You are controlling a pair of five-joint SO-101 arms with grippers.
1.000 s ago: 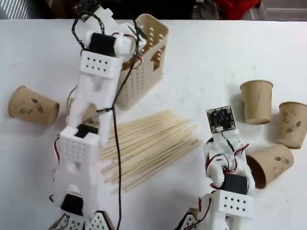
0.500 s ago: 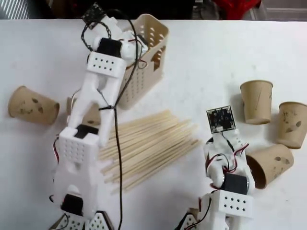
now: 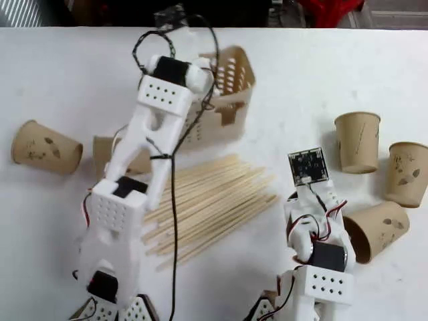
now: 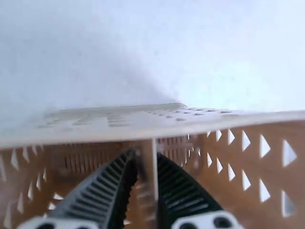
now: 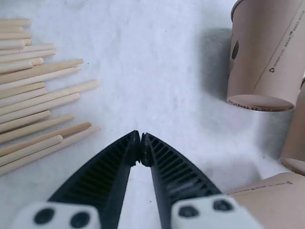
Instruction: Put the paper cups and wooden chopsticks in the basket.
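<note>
The left gripper [image 4: 145,160] pinches one wall of the basket [image 3: 231,100], which stands mouth-up near the table's [image 3: 301,67] far edge. To do this step well, it should grip firmly and keep the basket mouth-up, clear of the chopsticks [image 3: 214,200], one heap too dense to count at mid-table. The right gripper [image 5: 140,143], pressed together, hovers beside them. By the right edge are three cups: far cup [image 3: 357,140], outer cup [image 3: 406,172] and near cup [image 3: 378,231]. The left cup [image 3: 45,147] lies at the left edge, and there is probably a fifth cup [image 3: 101,148] behind the left arm [image 3: 154,127].

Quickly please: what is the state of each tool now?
Left tool: closed on the basket wall.
Right tool: closed, holding nothing.
</note>
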